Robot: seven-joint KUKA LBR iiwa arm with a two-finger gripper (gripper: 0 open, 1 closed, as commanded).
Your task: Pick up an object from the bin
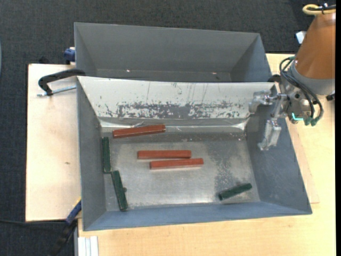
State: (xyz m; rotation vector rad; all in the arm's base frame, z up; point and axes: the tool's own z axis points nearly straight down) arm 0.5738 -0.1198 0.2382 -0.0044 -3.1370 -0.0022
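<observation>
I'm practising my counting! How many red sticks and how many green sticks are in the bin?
Red-brown sticks: 3
Dark green sticks: 3
Total: 6

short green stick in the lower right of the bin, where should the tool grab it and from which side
Take the short green stick at its middle, from straight above, closing across its narrow width. It lies flat and slightly slanted on the bin floor, on its own, with bare floor along both long sides.
</observation>
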